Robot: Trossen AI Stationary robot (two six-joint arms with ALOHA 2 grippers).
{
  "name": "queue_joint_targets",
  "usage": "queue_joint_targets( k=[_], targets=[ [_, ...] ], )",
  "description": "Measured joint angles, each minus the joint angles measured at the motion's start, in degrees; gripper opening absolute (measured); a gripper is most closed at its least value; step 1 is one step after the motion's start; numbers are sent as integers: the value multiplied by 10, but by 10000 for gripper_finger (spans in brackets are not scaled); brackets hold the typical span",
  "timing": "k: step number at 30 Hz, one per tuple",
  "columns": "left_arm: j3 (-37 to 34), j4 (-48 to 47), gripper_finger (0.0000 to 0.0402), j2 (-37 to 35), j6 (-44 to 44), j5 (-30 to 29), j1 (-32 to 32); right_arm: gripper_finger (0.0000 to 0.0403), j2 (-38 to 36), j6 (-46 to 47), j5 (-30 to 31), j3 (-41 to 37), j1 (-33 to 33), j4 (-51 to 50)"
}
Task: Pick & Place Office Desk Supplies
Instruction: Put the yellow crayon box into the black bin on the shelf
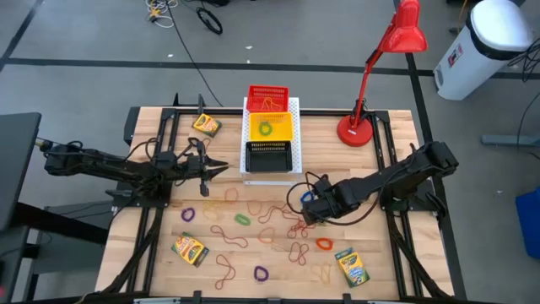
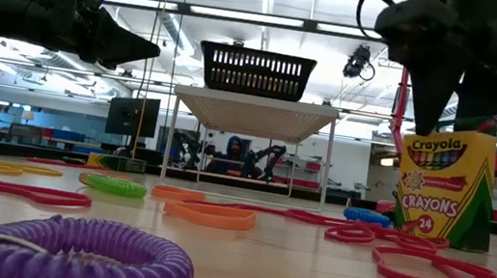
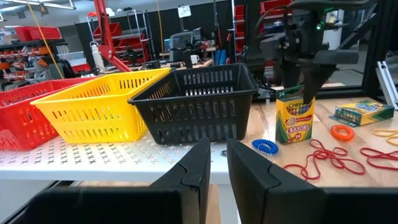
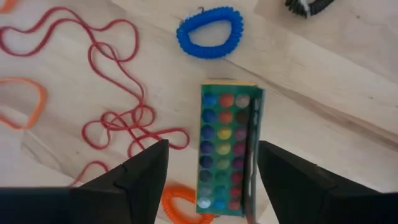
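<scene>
Since the upright yellow-and-green cardboard crayon box (image 4: 225,152) looks light and tippy, the spread-open right pincer (image 4: 211,163) should clasp its broad faces.

Robotics lab: open hall beyond the wooden table (image 1: 152,253), ceiling strip lights (image 2: 246,17), monitor (image 2: 132,115), red storage racks (image 3: 121,28), seated person (image 2: 232,151) behind, cables on floor.

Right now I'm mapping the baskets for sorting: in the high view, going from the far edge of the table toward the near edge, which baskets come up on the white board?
Red basket → yellow basket, with a green loop inside → black basket.
</scene>
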Motion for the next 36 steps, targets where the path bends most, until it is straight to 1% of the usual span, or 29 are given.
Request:
queue_joint_targets(
  k=[3, 6, 12, 17, 21, 24, 26, 30, 33, 36],
  targets=[
    [0, 0, 62, 0, 0, 0, 0, 249, 0, 0, -2, -17, 0, 12],
    [0, 0, 62, 0, 0, 0, 0, 235, 0, 7, -3, -36, -1, 28],
    [0, 0, 62, 0, 0, 0, 0, 187, 0, 15, -22, -67, 0, 93],
    [0, 0, 62, 0, 0, 0, 0, 142, 0, 15, -26, -60, -1, 98],
    [0, 0, 62, 0, 0, 0, 0, 115, 0, 7, -31, -26, -1, 98],
    [0, 0, 62, 0, 0, 0, 0, 111, 1, 5, -40, 16, -2, 72],
    [0, 0, 62, 0, 0, 0, 0, 115, 1, 5, -51, 53, -5, 35],
    [0, 0, 62, 0, 0, 0, 0, 121, 1, 8, -56, 160, -8, -59],
    [0, 0, 62, 0, 0, 0, 0, 118, 1, 17, -30, 252, -15, -132],
    [0, 0, 62, 0, 0, 0, 0, 115, 0, 20, 14, 346, -33, -190]
  ],
)
